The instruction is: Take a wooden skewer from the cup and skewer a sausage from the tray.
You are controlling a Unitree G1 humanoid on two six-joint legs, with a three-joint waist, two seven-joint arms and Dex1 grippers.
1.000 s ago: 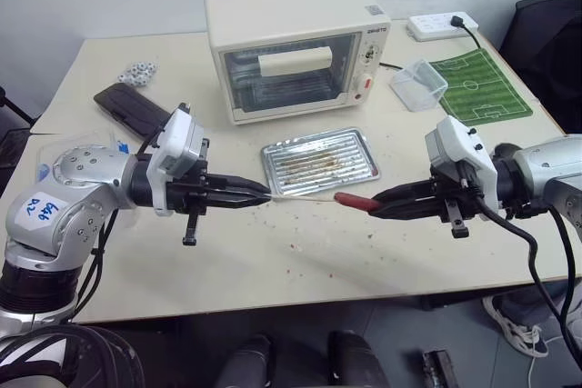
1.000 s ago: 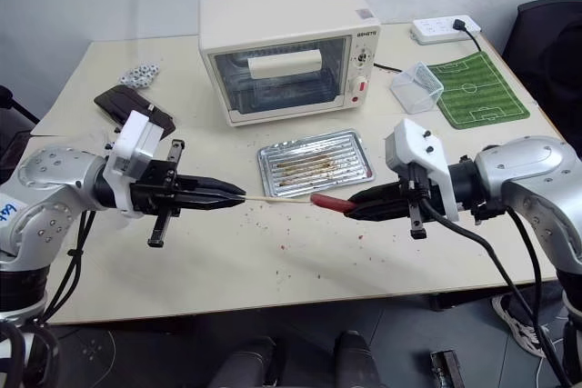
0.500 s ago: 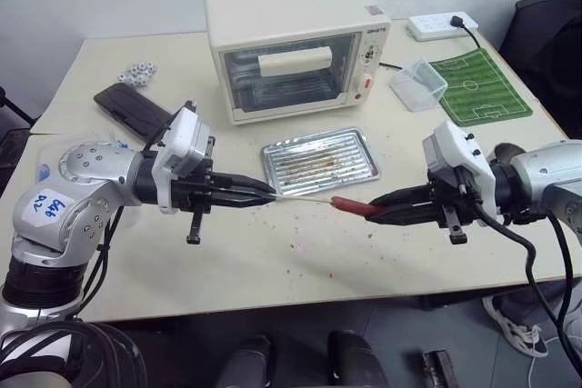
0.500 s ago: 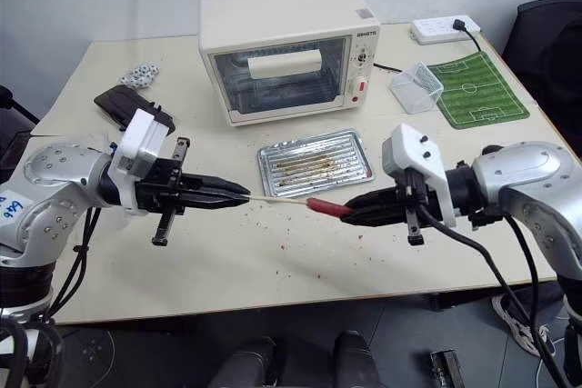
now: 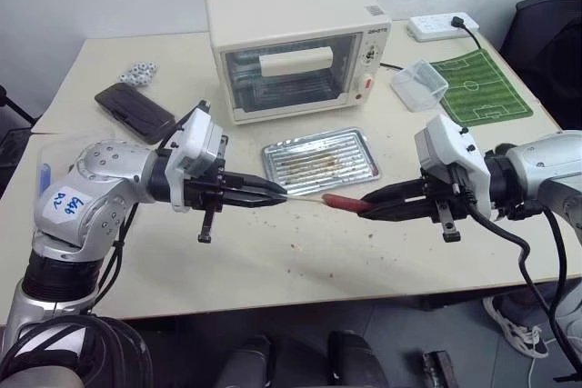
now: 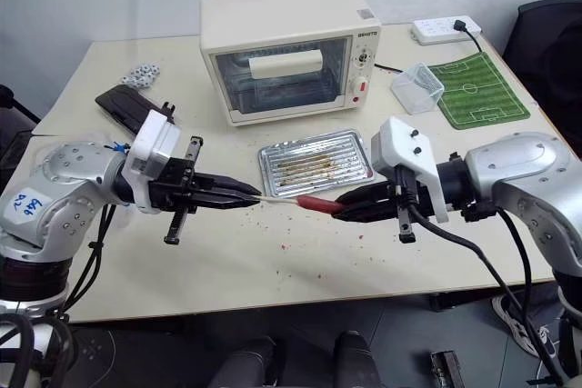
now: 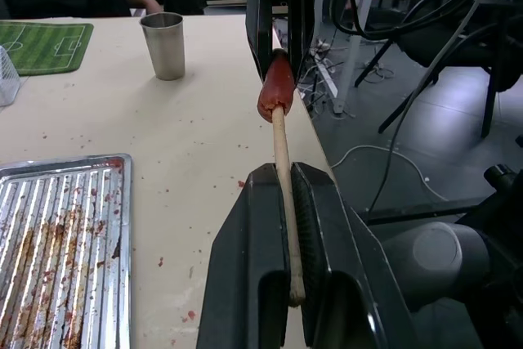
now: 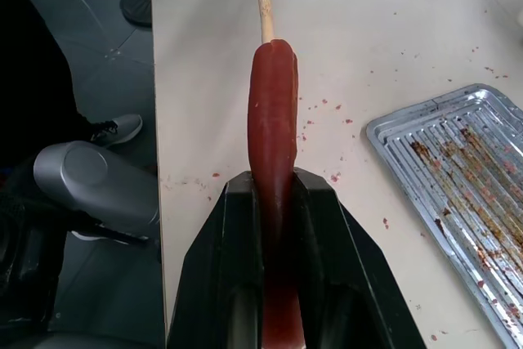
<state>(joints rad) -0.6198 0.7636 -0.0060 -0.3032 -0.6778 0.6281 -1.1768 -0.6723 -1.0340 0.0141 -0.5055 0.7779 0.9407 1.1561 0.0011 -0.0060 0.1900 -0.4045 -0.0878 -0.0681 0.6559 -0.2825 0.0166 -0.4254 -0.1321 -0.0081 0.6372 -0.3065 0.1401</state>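
The table (image 5: 273, 265) carries a cream toaster oven (image 5: 296, 47) toward its far edge, with the tray (image 5: 320, 161) just in front of it near the middle, bare of food and streaked with brown grease. Toward the far right corner lie a green football-pitch mat (image 5: 479, 86), a clear plastic tub (image 5: 419, 84) and a white power strip (image 5: 442, 26); near the far left side sits a dark phone-like slab (image 5: 135, 112) with a scatter of small nuts (image 5: 138, 71) beyond it. The cup (image 7: 163, 45) stands on the table past the tray, seen from the left wrist.

Above the table's front half, in front of the tray, the two arms face each other. The left gripper (image 5: 273, 194) is clamped on the wooden skewer (image 7: 282, 157), which runs level toward the right. The right gripper (image 5: 368, 210) is closed around the sausage (image 8: 272, 116), holding it end-on to the stick.

Over the last second the gap between the two has closed: a long stretch of bare skewer lay between the fingers and the sausage, and now only a short stretch shows. From the left wrist the tip looks to have entered the sausage's end. I judge the piercing has begun; what is left is to push it further on, keeping stick and sausage in line so the point does not break out through the side.
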